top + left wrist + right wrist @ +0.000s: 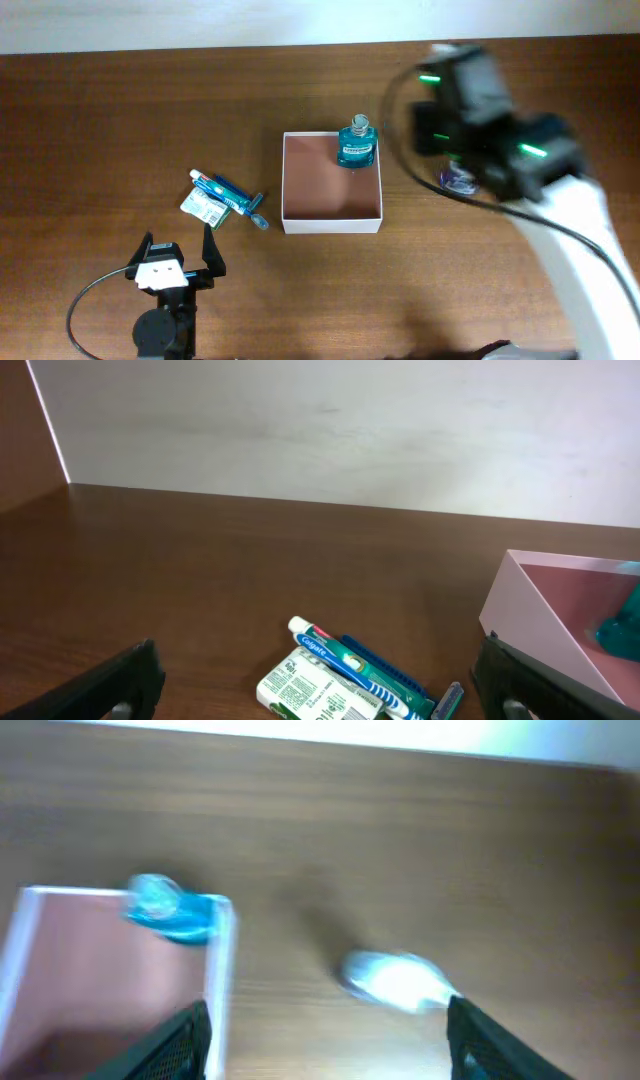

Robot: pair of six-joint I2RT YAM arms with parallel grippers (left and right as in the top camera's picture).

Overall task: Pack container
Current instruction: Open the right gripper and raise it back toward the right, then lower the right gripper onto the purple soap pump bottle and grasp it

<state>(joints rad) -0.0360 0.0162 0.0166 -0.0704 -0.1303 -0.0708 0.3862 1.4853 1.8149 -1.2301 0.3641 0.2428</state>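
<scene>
The container [332,224] is a shallow square box with white walls and a reddish-brown inside, at the table's middle. A teal bottle [356,143] stands upright in its far right corner. My right gripper [325,1040] is open and empty, hovering to the right of the container wall [218,980], with a purple-and-white item [395,978] lying on the table just ahead of it. This view is blurred. That item [458,180] is partly hidden under the right arm in the overhead view. My left gripper [180,262] is open and empty near the front edge.
A toothpaste tube [350,658], a green-and-white soap pack [315,690] and a blue razor [448,700] lie together left of the container [540,610], just ahead of the left gripper [320,682]. The group also shows in the overhead view [215,195].
</scene>
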